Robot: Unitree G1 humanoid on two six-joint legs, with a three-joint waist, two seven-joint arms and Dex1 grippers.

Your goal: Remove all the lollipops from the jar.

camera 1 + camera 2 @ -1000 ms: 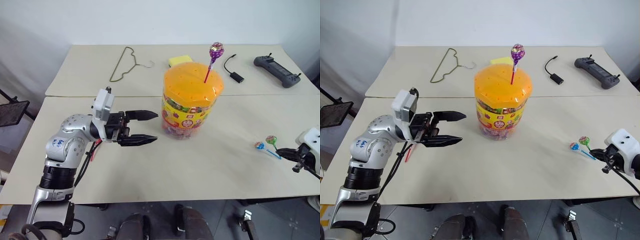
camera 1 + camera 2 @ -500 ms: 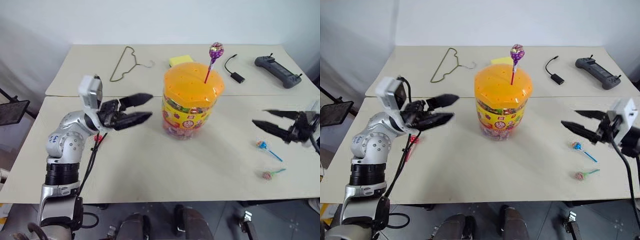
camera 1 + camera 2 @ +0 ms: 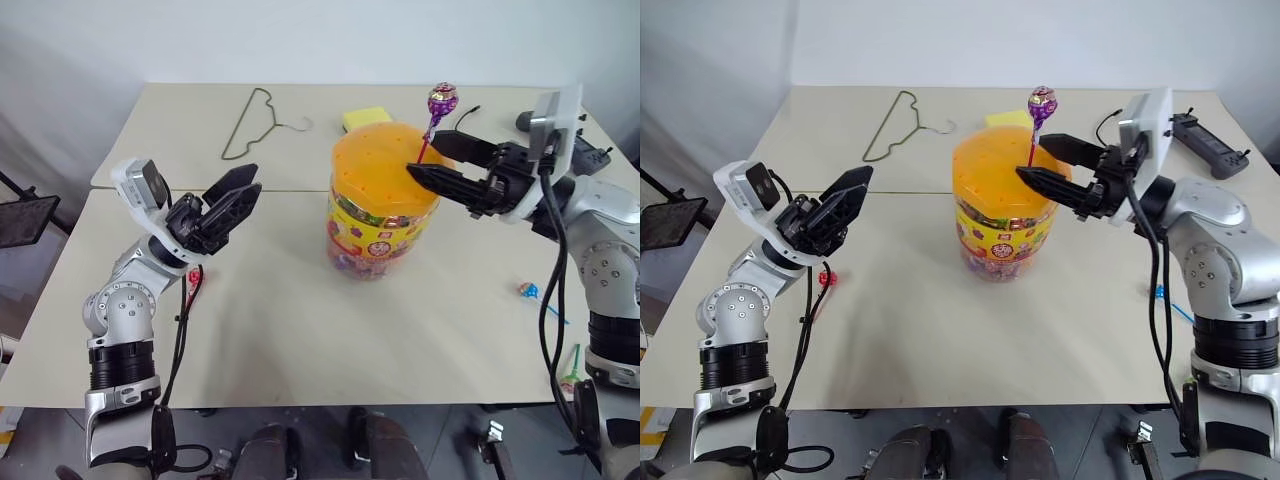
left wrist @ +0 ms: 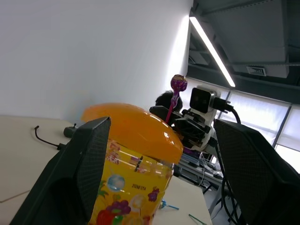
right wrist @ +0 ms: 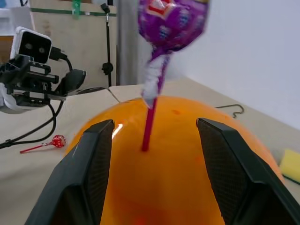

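One lollipop is left in the jar: the purple one, its stick stuck upright in the domed orange lid. Three others lie on the bench: red left of the jar, blue and green to its right.

The step in hand looks like the reach for the last lollipop. Left of the jar, the left gripper hovers with jaws wide apart, empty, aimed at the jar but clear of it. Right of the jar, over the lid, the right gripper has its jaws open on either side of the purple stick, touching nothing that I can see.

Next, I judge, the right jaws must close on the stick and draw it straight up out of its hole.
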